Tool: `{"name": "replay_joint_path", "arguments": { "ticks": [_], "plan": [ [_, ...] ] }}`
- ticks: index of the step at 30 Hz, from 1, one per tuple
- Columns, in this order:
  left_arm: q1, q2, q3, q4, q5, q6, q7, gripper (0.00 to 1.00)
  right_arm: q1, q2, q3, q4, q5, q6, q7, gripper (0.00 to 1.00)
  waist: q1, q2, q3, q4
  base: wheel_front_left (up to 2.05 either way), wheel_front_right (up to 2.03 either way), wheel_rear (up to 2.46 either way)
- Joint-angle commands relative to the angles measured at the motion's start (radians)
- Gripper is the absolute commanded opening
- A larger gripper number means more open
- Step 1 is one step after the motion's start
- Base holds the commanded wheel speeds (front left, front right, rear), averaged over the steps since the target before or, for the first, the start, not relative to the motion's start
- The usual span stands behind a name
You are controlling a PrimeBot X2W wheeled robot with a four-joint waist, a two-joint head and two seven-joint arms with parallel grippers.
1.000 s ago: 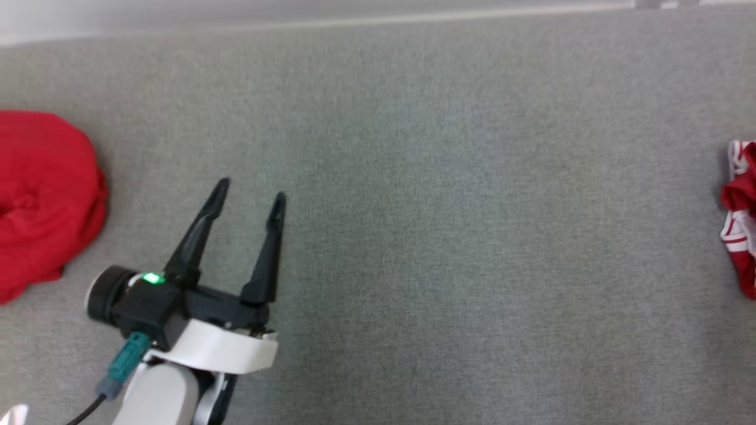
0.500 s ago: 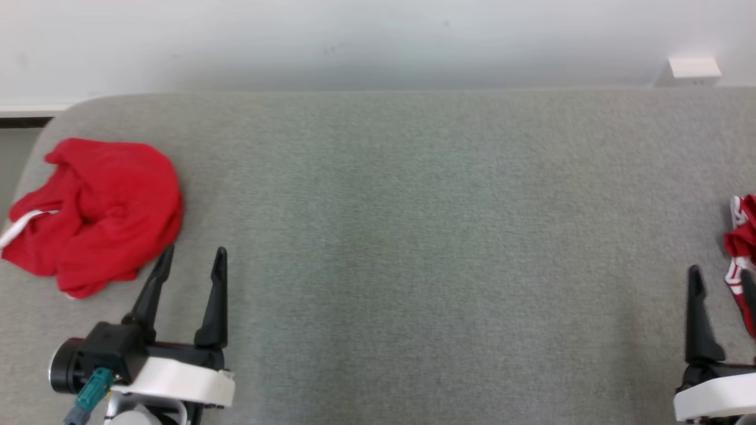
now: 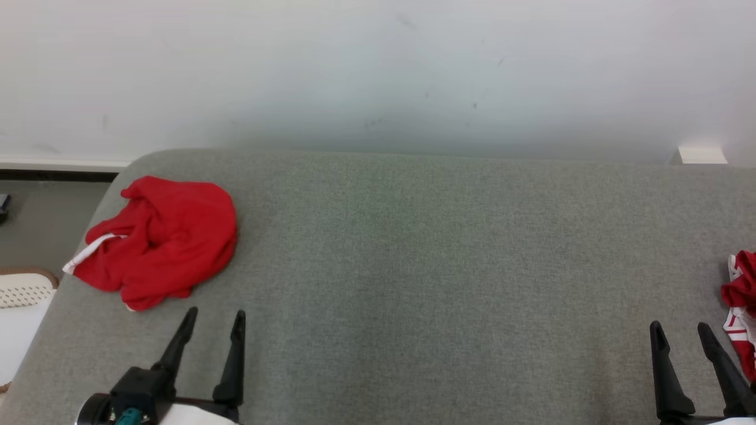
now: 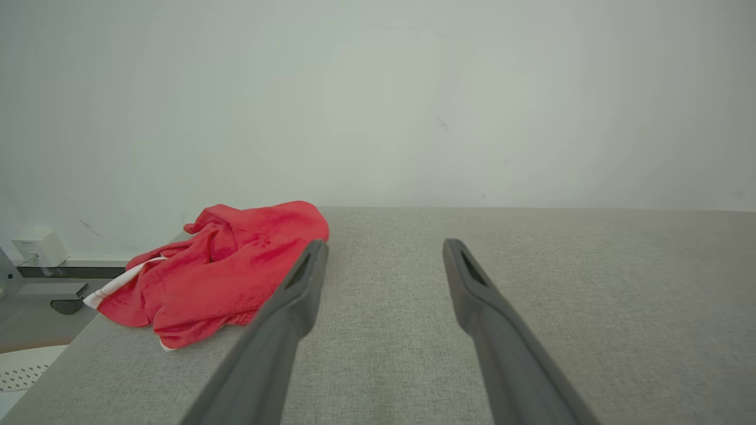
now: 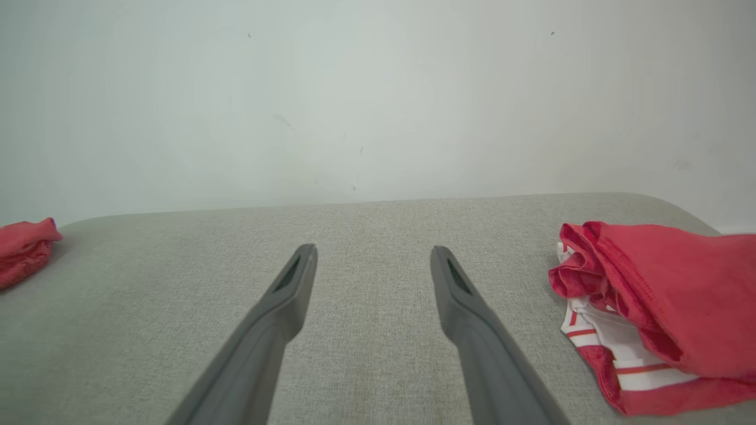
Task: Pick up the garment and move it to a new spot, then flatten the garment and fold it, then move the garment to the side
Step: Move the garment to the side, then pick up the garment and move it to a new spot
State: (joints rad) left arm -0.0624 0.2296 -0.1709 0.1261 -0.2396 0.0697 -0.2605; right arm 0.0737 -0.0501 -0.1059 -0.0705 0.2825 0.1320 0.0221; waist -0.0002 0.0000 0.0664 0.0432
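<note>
A crumpled red garment (image 3: 159,242) with a white edge lies at the far left of the grey padded table (image 3: 443,265); it also shows in the left wrist view (image 4: 224,265). A second red garment with white stripes (image 3: 741,307) lies bunched at the right edge, close up in the right wrist view (image 5: 649,307). My left gripper (image 3: 215,313) is open and empty, just on the near side of the red garment and apart from it. Just left of the striped garment, my right gripper (image 3: 678,326) is open and empty too.
A pale wall rises behind the table's far edge. The table's left corner is rounded, with floor and a white perforated object (image 3: 20,289) beyond it. A small white box (image 3: 701,155) sits on the wall at the far right.
The head camera has tilted up, bringing the wall and the table's far edge into view. The right gripper has come into view, and the left gripper now shows lower, near the red garment.
</note>
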Motion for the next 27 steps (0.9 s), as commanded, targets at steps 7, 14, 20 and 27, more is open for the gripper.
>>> {"name": "replay_joint_path", "arguments": {
  "ticks": [7, 14, 20, 27],
  "plan": [
    [0.045, -0.003, -0.019, 0.02, 0.004, 0.002, 0.009, 1.0, 0.073, -0.001, 0.004, -0.054, -0.006, -0.003, 0.029, 1.0, 0.0002, 0.0, -0.071, -0.02, 0.0, 0.0, 0.0],
    [0.042, 0.002, -0.023, 0.034, -0.007, 0.005, 0.011, 1.0, 0.089, -0.001, -0.006, -0.087, -0.01, -0.003, 0.048, 1.0, 0.0002, 0.0, -0.075, -0.027, 0.0, 0.0, 0.0],
    [0.03, 0.006, -0.025, 0.043, -0.008, 0.008, 0.01, 1.0, 0.089, -0.001, -0.01, -0.089, -0.009, -0.003, 0.052, 1.0, 0.0002, 0.0, -0.073, -0.025, 0.0, 0.0, 0.0],
    [0.013, 0.01, -0.028, 0.044, -0.01, 0.009, 0.006, 1.0, 0.089, -0.001, -0.018, -0.091, -0.022, -0.003, 0.054, 1.0, 0.0002, 0.0, -0.065, -0.005, 0.0, 0.0, 0.0]
  ]
}}
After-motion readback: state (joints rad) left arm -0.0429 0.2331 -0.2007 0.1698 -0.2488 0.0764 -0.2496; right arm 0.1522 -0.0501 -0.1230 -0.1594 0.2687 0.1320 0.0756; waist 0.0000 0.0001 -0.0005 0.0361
